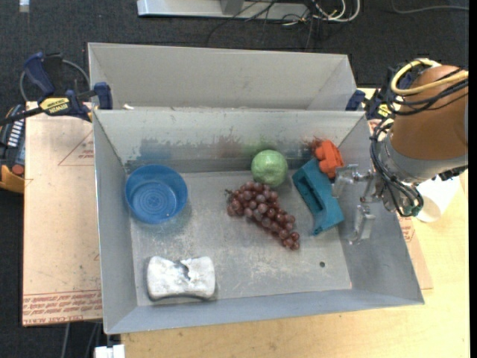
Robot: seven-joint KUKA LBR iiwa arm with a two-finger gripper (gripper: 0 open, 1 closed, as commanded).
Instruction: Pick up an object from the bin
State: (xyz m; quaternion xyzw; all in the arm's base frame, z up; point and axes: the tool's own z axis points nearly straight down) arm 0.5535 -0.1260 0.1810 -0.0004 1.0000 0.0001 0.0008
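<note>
Dark speckled carpet floor [45, 13] covers the upper part of the frame and runs down the left edge. At top centre a pale grey metal bar [186, 6] and loose cables [337, 7] lie on it. Light wooden worktop [447, 327] spans the bottom and lower right.

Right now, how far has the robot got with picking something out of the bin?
Nothing looks done yet: the bowl, grapes, green ball, teal block, orange toy and grey lump all lie in the bin. In hand: the gripper is down by the right wall, next to the teal block. Left: grasping one thing and lifting it out.
</note>
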